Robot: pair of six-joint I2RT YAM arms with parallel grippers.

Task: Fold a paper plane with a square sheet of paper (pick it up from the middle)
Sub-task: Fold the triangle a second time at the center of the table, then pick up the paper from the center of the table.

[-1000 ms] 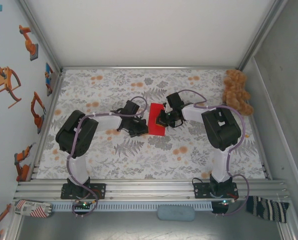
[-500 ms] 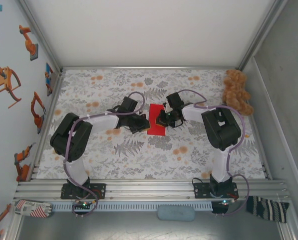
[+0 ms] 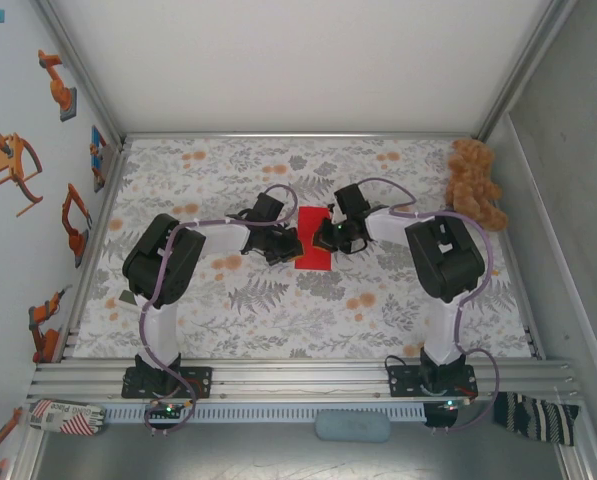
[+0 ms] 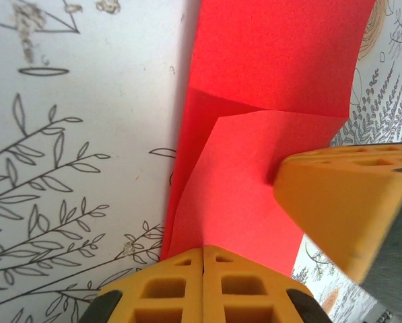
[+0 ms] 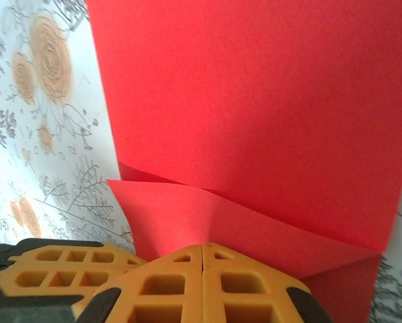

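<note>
Left gripper [image 3: 289,247] is on red paper sheet [image 3: 314,259], mid-table. Wrist cams reveal its raised flap; from top cam it looks flat. Both arms reach inward, low, jaws closed; right gripper [image 3: 322,240] prob. pinches flap.

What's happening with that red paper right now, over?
Both shut: left gripper, right gripper, tips on red paper. Paper partly folded. Teddy bear well clear.

Robot lab cell: aluminium frame rails [image 3: 298,378], white panel walls [image 3: 298,60].
</note>
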